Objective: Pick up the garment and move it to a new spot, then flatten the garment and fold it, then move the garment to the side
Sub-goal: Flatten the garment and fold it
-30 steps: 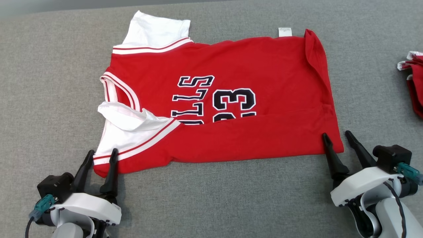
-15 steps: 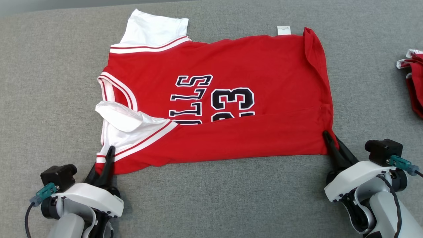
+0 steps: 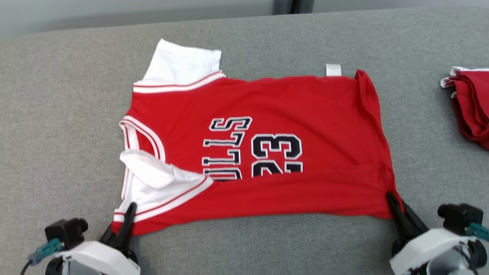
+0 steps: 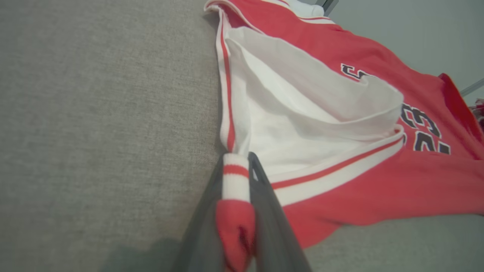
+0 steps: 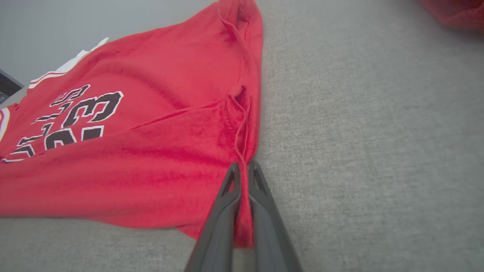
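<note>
Across the grey table [image 3: 57,114] the red garment [image 3: 305,107] lies spread; the left gripper [image 3: 128,214] clenches its near left corner, the right gripper [image 3: 395,202] its near right corner.

Left claw [image 3: 128,217], right claw [image 3: 395,201]: long dark tapered fingers [image 3: 405,226], white shells [image 3: 95,255], black camera blocks [image 3: 67,230], teal connectors [image 3: 47,248].

A grey woven surface [image 3: 57,114] (evenly lit) spreads wide; beyond its far edge, a pale wall [image 3: 114,9] and dark upright strip [image 3: 292,5].

Grey fabric surface [image 3: 57,114], with a folded red-and-white cloth pile [image 3: 471,110] at its far right edge
</note>
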Controlling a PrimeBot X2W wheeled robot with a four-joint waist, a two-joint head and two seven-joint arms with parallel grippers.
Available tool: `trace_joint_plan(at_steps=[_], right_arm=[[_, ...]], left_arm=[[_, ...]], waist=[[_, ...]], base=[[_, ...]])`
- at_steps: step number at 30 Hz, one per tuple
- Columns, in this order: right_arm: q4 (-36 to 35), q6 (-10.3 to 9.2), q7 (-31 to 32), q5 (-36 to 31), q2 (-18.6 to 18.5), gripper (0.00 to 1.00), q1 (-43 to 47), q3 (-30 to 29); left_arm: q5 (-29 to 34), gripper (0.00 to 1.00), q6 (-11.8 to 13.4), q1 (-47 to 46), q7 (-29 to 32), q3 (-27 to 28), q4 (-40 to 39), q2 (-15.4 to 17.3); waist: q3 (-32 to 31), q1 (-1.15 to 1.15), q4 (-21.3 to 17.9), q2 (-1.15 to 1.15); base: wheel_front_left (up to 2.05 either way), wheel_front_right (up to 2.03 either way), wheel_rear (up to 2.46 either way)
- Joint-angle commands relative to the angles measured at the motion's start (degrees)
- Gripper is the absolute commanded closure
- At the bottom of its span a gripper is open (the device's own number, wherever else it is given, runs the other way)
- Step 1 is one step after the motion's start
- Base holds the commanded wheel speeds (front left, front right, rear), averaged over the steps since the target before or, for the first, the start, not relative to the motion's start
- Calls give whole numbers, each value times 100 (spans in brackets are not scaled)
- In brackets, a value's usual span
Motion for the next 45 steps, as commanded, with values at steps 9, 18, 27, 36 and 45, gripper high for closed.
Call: trace_joint_plan(at_steps=[9,18,27,36,45], right_arm=[[-539,-5,370,-413,172,0,583,-463],[-888,-4,147,-736,230,0,306,-776],[-1764,-4,-130,-1107,377,0,14,-975],[-2133,-4,63,-1168,512,0,211,-1016],[-2216,-4,131,-1117,551,0,-17,-963]], left_arm=[[22,75,576,751,388,4,-1290,123],[525,0,947,453,-165,33,-1557,42],[1037,0,1098,-103,-710,107,-1540,210],[1194,0,1342,27,-559,10,-1845,227],[1277,0,1035,-1205,-481,12,-1945,435]], waist=[[-88,0,-37,0],[-165,0,-58,0],[-239,0,-119,0],[-256,0,-106,0],[78,0,-210,0]], base=[[0,0,0],[0,0,0],[0,0,0],[0,0,0],[0,0,0]])
